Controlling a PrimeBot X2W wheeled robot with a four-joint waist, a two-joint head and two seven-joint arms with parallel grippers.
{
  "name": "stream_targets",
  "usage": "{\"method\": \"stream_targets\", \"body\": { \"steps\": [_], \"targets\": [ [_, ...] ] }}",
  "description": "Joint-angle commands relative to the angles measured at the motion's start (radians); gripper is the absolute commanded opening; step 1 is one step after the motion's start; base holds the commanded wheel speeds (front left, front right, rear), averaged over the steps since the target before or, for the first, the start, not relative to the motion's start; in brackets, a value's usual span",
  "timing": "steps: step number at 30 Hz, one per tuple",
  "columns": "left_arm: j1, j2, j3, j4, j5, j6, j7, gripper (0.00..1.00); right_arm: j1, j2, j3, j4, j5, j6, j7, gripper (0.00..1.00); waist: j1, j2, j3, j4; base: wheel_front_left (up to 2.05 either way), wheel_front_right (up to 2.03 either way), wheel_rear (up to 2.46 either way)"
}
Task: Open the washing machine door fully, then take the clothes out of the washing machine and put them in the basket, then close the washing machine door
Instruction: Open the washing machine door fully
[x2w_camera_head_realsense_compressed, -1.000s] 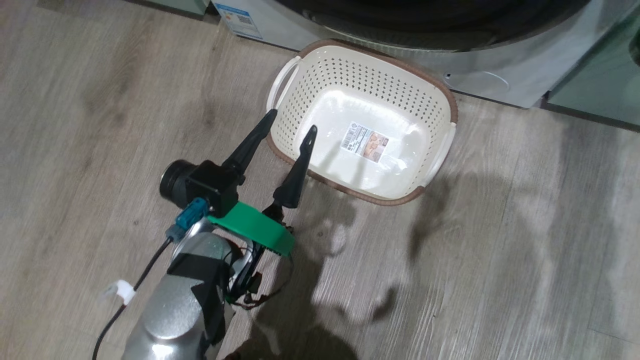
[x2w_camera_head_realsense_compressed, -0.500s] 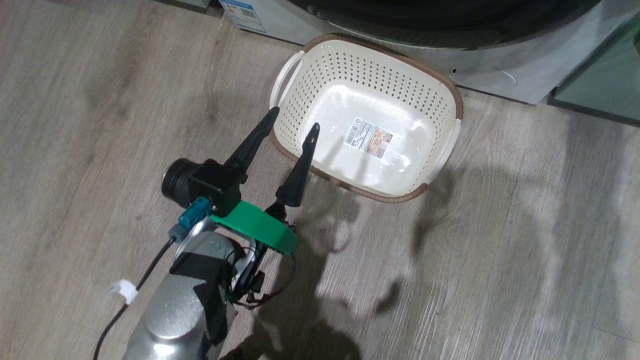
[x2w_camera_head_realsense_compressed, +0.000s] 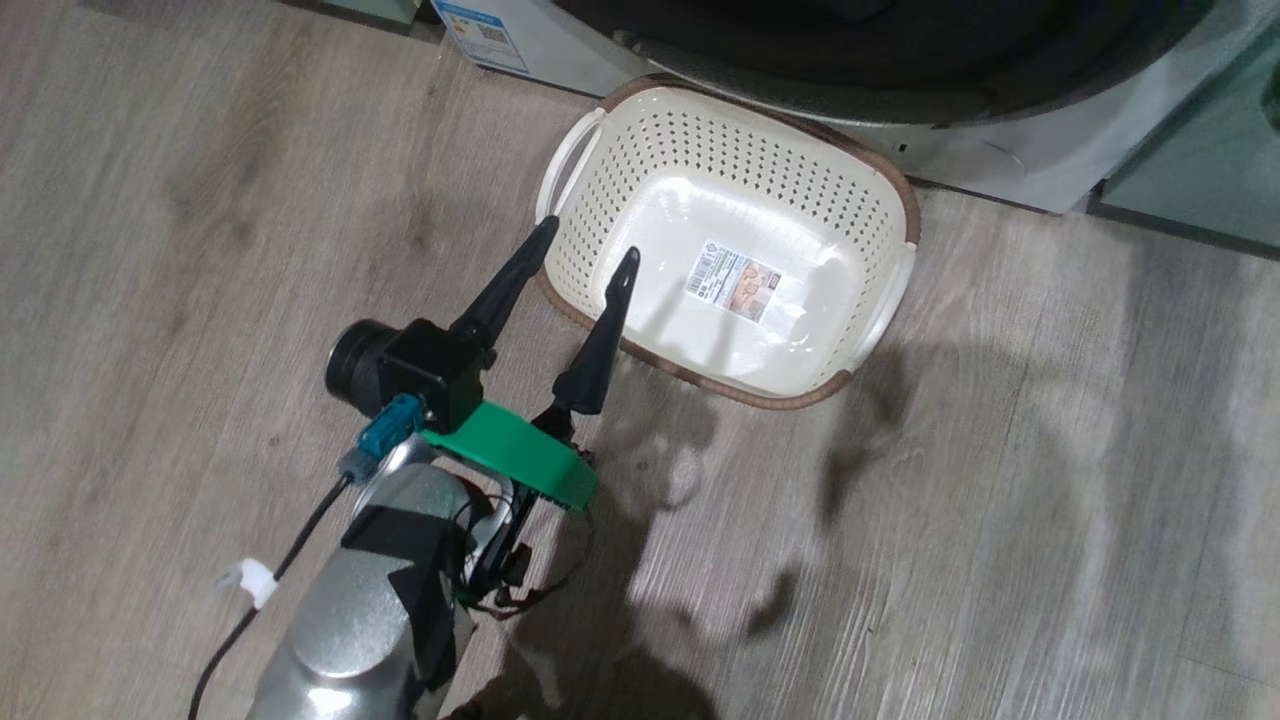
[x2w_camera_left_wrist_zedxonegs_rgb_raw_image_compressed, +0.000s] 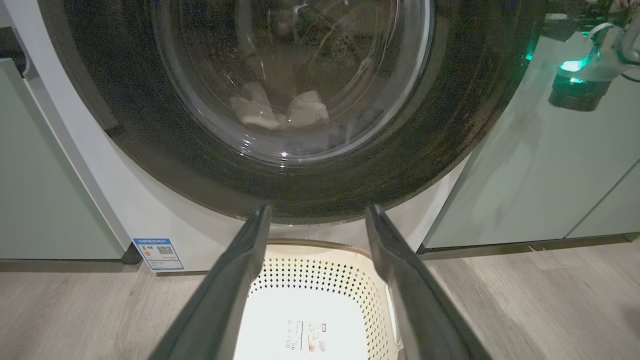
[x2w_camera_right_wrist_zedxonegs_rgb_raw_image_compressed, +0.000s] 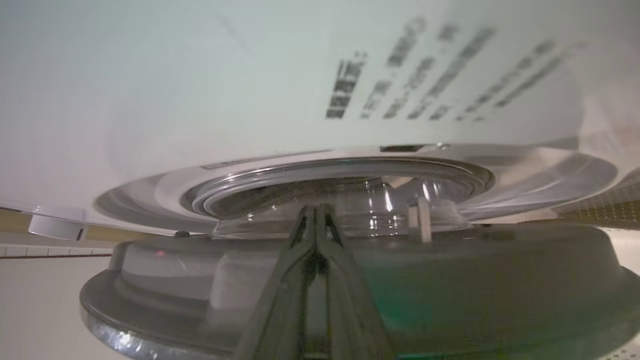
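left tool (x2w_camera_head_realsense_compressed: 587, 240) wide by basket (x2w_camera_head_realsense_compressed: 740, 150); wrist view: clothes (x2w_camera_left_wrist_zedxonegs_rgb_raw_image_compressed: 280, 112) behind door (x2w_camera_left_wrist_zedxonegs_rgb_raw_image_compressed: 450, 125)

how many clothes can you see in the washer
2 lumps of clothes behind the door glass: left lump, right lump beside it. More may be hidden, or both may be one garment.
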Motion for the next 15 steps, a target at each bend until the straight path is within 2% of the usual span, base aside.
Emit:
{"method": "stream_targets", "body": {
  "steps": [1,15],
  "targets": [
    [-0.022,0.015,0.029,-0.029,-0.001,0.005,-0.006,1.00,0.001,0.033,0.016,-0.041,0.003,0.001,0.018,0.00,0.0000,0.0000,-0.001,-0.002,0.00,0.00,0.00],
    [-0.002,0.015,0.038,-0.018,-0.002,0.008,-0.006,1.00,0.162,0.064,0.048,-0.210,0.027,0.001,0.104,0.00,0.0000,0.0000,-0.043,-0.023,0.00,0.00,0.00]
  ]
}}
